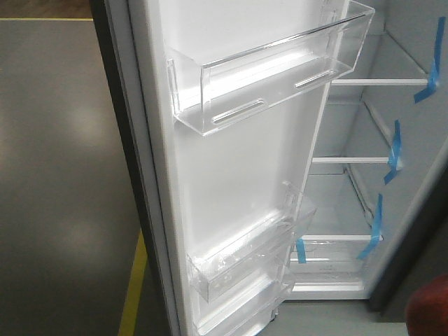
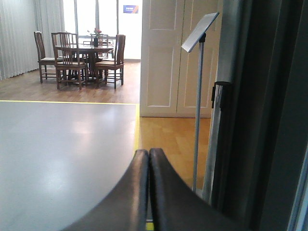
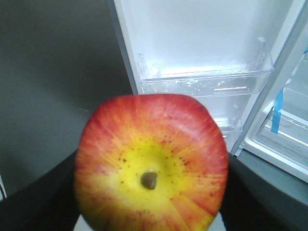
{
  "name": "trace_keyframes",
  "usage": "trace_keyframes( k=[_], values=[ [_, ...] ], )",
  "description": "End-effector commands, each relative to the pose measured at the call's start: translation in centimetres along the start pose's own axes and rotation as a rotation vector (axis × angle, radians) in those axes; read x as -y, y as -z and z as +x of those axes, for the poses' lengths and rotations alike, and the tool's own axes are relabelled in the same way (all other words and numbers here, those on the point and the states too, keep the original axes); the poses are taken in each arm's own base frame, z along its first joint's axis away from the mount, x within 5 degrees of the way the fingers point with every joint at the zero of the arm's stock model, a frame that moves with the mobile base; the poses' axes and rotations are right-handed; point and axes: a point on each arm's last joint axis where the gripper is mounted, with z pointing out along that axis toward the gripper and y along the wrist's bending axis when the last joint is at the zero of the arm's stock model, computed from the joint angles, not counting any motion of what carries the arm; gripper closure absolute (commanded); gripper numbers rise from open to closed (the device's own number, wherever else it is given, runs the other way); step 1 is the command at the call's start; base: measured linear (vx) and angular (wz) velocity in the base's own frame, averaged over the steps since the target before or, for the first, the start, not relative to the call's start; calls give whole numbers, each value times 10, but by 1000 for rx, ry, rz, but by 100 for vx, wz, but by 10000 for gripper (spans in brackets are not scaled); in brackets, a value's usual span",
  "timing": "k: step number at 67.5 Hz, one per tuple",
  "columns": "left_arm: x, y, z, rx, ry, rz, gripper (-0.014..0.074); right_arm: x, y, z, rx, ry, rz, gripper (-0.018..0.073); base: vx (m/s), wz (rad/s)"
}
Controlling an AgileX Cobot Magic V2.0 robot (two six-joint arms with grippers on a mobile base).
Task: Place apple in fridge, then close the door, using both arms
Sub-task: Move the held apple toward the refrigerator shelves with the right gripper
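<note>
Left end effector (image 2: 148, 153) with fingertips (image 2: 140, 162) together, empty; right end effector (image 3: 150, 192) tight around the apple (image 3: 151, 159).

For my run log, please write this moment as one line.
door: open | right gripper: shut on apple | left gripper: shut, empty | apple: not yet in fridge

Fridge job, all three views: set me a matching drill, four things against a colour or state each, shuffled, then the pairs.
Things:
1. apple
2. left gripper
3. door
4. tape strips

Colour or state:
A. blue
B. swung open
C. shut, holding nothing
D. red and yellow, held in the right gripper

Pairs: 1-D, 2-C, 3-B, 4-A.
</note>
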Motion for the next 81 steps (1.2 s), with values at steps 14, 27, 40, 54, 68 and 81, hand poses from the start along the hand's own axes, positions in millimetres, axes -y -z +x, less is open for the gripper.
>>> trace_keyframes(
  k=[14,27,40,54,68,81],
  values=[
    [-1,1,0,67,15,-3,602,-1,4,-11,82,6,-5,363,3,-3],
    [-1,1,0,67,15,-3,602,-1,4,-11,82,6,-5,363,0,-1],
    [-1,1,0,67,15,-3,602,-1,4,-11,82,6,-5,363,0,0],
    [-1,1,0,67,15,-3,602,-1,4,-11,82,6,-5,363,0,-1],
    [-1,1,0,67,15,-3,602,-1,4,-11,82,6,-5,363,0,0],
    [-1,1,0,67,15,-3,602,-1,4,-11,82,6,-5,363,0,0]
  ],
)
